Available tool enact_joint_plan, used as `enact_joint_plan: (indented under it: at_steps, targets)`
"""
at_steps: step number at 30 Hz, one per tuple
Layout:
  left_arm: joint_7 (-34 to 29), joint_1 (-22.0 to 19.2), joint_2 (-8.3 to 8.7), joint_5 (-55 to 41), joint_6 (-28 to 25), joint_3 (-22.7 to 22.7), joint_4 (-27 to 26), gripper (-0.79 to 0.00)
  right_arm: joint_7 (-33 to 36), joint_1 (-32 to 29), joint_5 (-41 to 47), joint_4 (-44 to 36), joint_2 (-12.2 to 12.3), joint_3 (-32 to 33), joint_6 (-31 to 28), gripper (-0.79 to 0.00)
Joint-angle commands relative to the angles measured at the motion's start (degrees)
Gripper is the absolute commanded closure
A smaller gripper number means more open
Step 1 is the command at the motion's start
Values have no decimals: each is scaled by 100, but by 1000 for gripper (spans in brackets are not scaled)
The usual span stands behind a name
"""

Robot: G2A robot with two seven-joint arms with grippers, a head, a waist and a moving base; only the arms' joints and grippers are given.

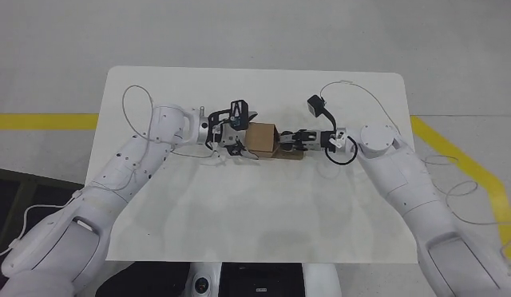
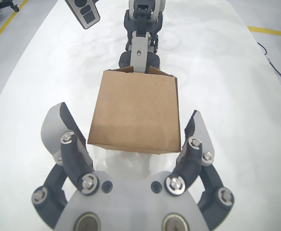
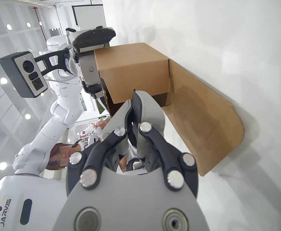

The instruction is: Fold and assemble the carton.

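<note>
Fingers (image 2: 67,123) of the left hand (image 2: 128,111) stand apart, one on each side of the near end of the carton (image 2: 138,97); one pad just beside a corner, the other with a visible gap; not clamped on it. Right hand (image 3: 133,98) at the opposite end; its fingers are pressed together with nothing visibly between them; tip at the carton's open mouth, and from the left wrist view it sits between two small end tabs, seemingly bearing inward. Carton: brown, squared up into a box, resting near the middle of the white table (image 2: 29,78), between the two hands; one long flap (image 3: 203,126) at the right hand's end is open and lies flat on the table. Judgement: step in hand is closing that end, small tabs in first, long flap after. To do it well: left hand should serve as backstop, closing until both pads bear on the carton so the push cannot slide it; right hand to push square along the carton's length, gently, letting the tabs crease at their score lines; tip to come out before the long flap is raised, else it gets trapped. Risk: a light carton may skid or rack out of square on the smooth table.
</note>
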Motion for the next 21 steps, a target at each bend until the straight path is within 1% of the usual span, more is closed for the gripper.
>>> enact_joint_plan:
  at_steps: [1, 11, 21]
  targets:
    - [-2, 0, -21, 8, -1, 20, 51, -785, 9, 5, 7, 14, -13, -11, -5, 0]
    - [31, -60, -109, 38, -1, 111, 122, -785, 0, 51, 29, 70, -107, -98, -11, 0]
    - [33, -76, -135, 74, -1, 151, 122, -785, 19, 112, 28, 128, -210, -206, -47, 0]
